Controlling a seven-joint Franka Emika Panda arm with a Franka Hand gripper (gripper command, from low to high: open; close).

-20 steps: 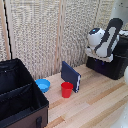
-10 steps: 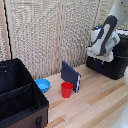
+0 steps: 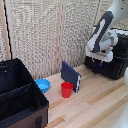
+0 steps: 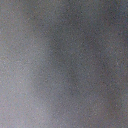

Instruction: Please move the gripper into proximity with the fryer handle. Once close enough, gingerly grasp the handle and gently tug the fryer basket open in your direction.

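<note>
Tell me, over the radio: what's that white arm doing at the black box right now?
Gripper down at the fryer front, jaws not readable. Handle hidden behind the hand. Wrist view just grey blur. Red cup well clear.

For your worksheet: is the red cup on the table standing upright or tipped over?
Upright. In the exterior view the red cup stands on its base on the wooden table, its open mouth facing up, beside the dark blue book.

Hand (image 3: 101, 56) now closer against the fryer (image 3: 111, 64) front.
</note>
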